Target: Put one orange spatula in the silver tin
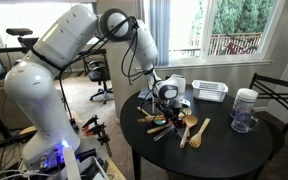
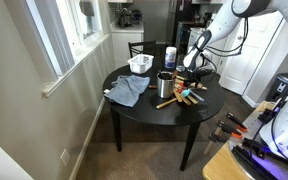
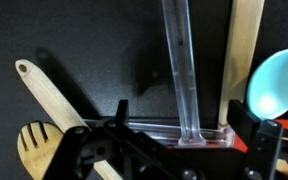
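Your end effector [image 3: 174, 110] wide open, empty, low over utensil pile [image 2: 182, 97] | orange spatula [image 3: 199, 140] btwn jaws, lower centre, handle prob. runs up-frame | silver tin [image 2: 164, 85] frame-left of pile on table [image 2: 154, 116].

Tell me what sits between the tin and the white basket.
Nothing: in an exterior view, only bare black tabletop separates the tin from the basket. The blue cloth lies off to one side of that stretch.

No legible text or labels anywhere.
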